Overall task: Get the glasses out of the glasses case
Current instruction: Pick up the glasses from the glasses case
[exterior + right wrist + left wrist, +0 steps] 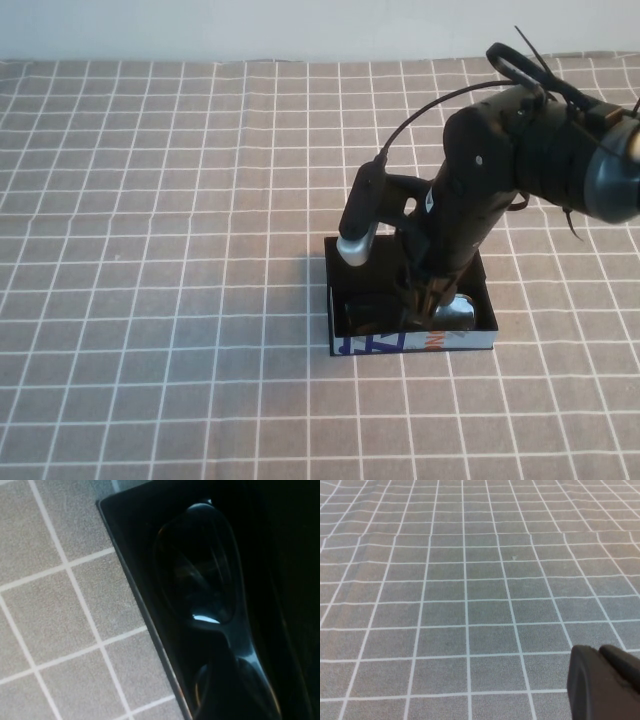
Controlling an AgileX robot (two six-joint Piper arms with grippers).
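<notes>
Black glasses [210,630] in glasses case [340,290], right gripper [432,300] inside (fingers hidden), left gripper [605,685] unclear

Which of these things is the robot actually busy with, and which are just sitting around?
In the job:
glasses, lying inside the case
glasses case
right gripper, reaching down into the case

Not in the job:
checked tablecloth
left gripper, off to the side above bare cloth

You face staged tabletop test bench, not lived-in room: grey checked tablecloth [150,250] covers whole table, plain white wall [250,25] directly behind tablecloth
</notes>
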